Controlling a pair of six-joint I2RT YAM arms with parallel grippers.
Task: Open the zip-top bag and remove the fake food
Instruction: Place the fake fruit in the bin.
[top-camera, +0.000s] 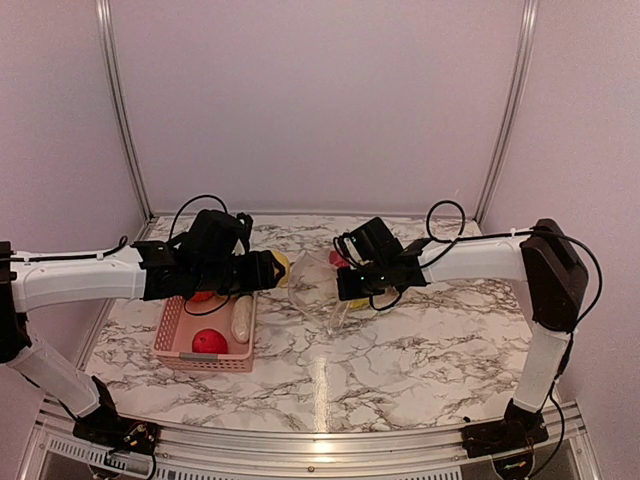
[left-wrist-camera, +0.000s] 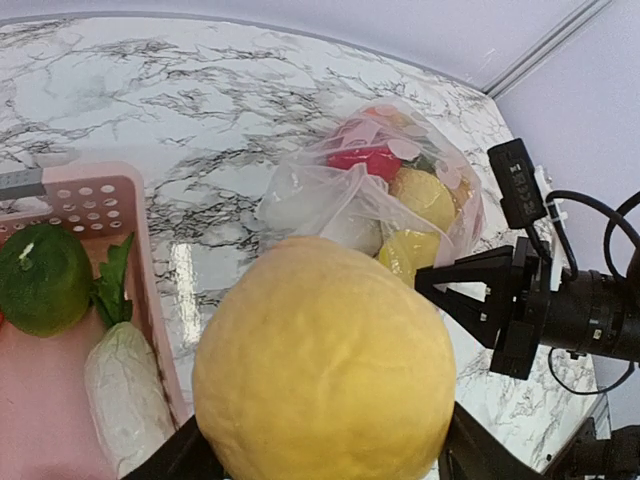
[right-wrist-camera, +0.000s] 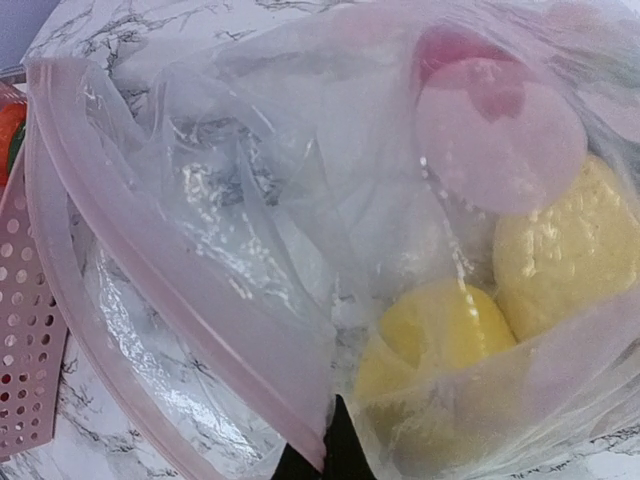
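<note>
The clear zip-top bag (top-camera: 312, 285) lies open on the marble, its pink zip strip (right-wrist-camera: 180, 270) gaping toward the basket. Inside it the fake food shows as a red piece (right-wrist-camera: 455, 50), a pale pink disc (right-wrist-camera: 500, 135) and two yellow fruits (right-wrist-camera: 440, 330). My right gripper (top-camera: 352, 288) is shut on the bag's edge, with only its dark fingertips (right-wrist-camera: 335, 450) showing under the plastic. My left gripper (left-wrist-camera: 325, 445) is shut on a big round yellow fruit (left-wrist-camera: 325, 360), held between the bag's mouth and the basket, above the table.
A pink perforated basket (top-camera: 170, 330) stands left of the bag and holds a red fruit (top-camera: 208, 342), a whitish cabbage (left-wrist-camera: 125, 395) and a green fruit (left-wrist-camera: 40, 280). The right arm's gripper (left-wrist-camera: 440, 282) and cable reach in from the right. Walls enclose the table.
</note>
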